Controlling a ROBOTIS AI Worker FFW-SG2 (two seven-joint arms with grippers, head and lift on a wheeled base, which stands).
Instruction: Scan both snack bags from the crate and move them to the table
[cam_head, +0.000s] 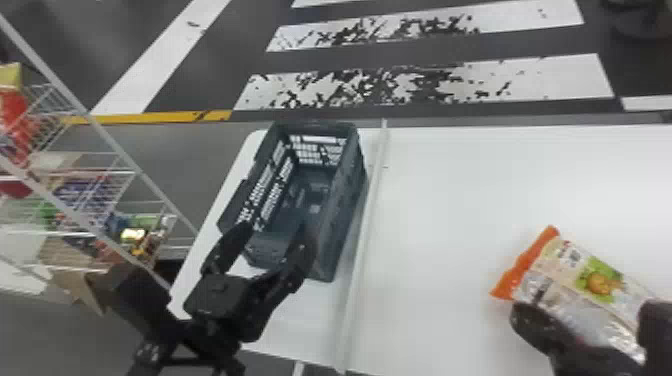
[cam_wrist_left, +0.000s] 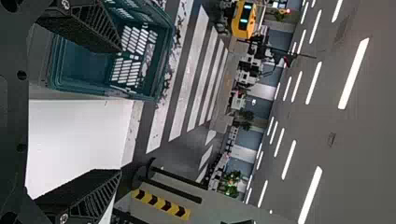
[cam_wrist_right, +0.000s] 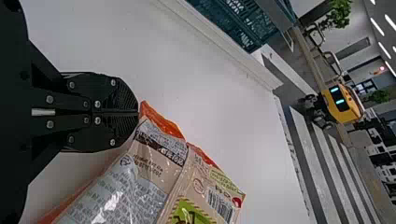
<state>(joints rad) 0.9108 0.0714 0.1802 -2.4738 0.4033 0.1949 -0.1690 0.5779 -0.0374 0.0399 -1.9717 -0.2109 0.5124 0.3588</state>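
A wire shelf (cam_head: 97, 172) full of packs stands at ten o'clock from the robot. The left gripper (cam_head: 277, 240) is at eleven, its two fingers spread wide, at the near end of the crate (cam_head: 345, 185). The crate sits on the white table (cam_head: 450, 200), between eleven and twelve. Toward two o'clock, a shiny snack bag (cam_head: 575, 280) with an orange end is tilted above the table. The right gripper (cam_head: 525, 315) pinches the bag's orange corner, its fingers squeezed together.
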